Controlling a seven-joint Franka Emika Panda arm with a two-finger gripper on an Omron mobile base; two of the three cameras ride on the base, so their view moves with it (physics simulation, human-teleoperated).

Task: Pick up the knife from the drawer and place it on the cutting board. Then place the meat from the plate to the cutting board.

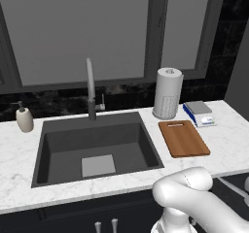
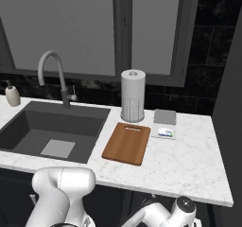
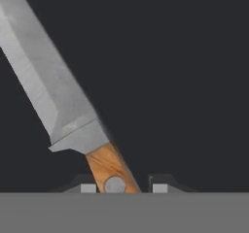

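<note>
Gripper (image 3: 120, 188): set narrow astride the knife (image 3: 58, 96), one dark tip either side of the wooden handle (image 3: 109, 169) near its rivet. Could not be judged whether the pads pressed the wood or stood just off it.

Lay flat on the dark floor of the drawer (image 3: 185, 81), grey blade slanting away from the fingers. Sat off-centre between the tips, closer to one than the other, and crossed the gap at an angle rather than square.

Judged the chief risk from that: a pinch on a slanted, off-centre handle, likely to swing the knife round as the jaws met it, or to leave a hold near the butt alone. Judged a long blade hung from such a hold liable to droop, twist or slip out on the lift, and its tip liable to catch the drawer edge on the way up.

Awaited on the marble counter: the cutting board (image 1: 184, 138), bare, just right of the sink (image 1: 97, 149), near side of the paper towel roll (image 1: 168, 93), with the blue-and-grey box (image 1: 199, 113) at its far right corner. Judged a tilted carry apt to land the knife half off the board or to knock the roll.
</note>
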